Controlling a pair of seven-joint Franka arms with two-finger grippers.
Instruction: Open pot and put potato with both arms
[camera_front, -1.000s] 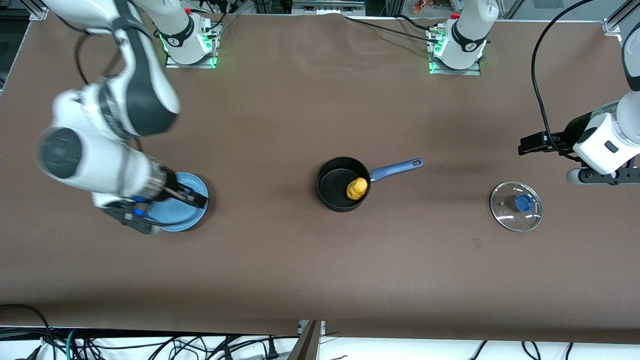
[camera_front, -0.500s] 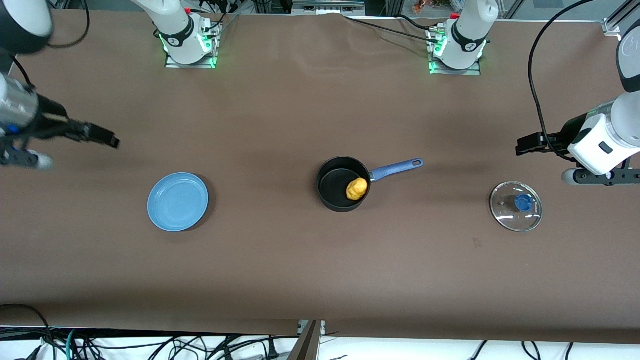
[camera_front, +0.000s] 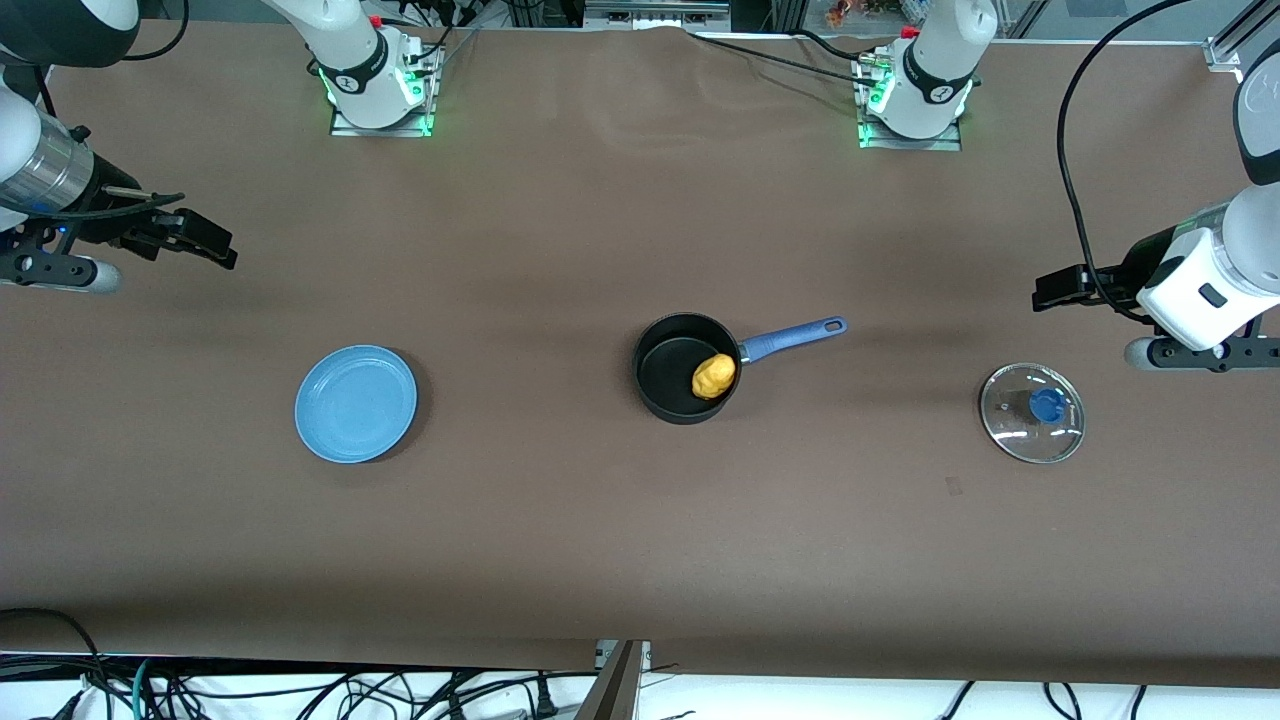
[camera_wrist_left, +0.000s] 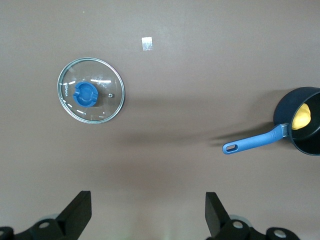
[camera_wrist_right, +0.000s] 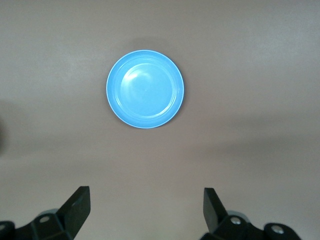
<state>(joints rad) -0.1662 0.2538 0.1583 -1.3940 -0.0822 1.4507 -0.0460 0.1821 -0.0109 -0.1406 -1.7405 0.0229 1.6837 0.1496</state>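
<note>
The black pot (camera_front: 672, 385) with its long blue handle (camera_front: 795, 338) stands uncovered mid-table. The yellow-orange potato (camera_front: 713, 376) lies inside it, by the handle side. The glass lid (camera_front: 1032, 412) with its blue knob lies flat on the table toward the left arm's end. My left gripper (camera_front: 1052, 290) hangs open and empty above the table beside the lid. The left wrist view shows the lid (camera_wrist_left: 91, 90), the pot (camera_wrist_left: 306, 145) and the potato (camera_wrist_left: 302, 117). My right gripper (camera_front: 212, 245) is open and empty, up over the table's right-arm end.
A flat light-blue plate (camera_front: 355, 403) lies empty toward the right arm's end, also in the right wrist view (camera_wrist_right: 145, 89). A small tape mark (camera_front: 953, 486) sits on the brown cloth nearer the camera than the lid. A black cable hangs by the left arm.
My right arm has swung away from over the blue plate toward its end of the table, leaving the plate bare. The left arm has barely moved.
</note>
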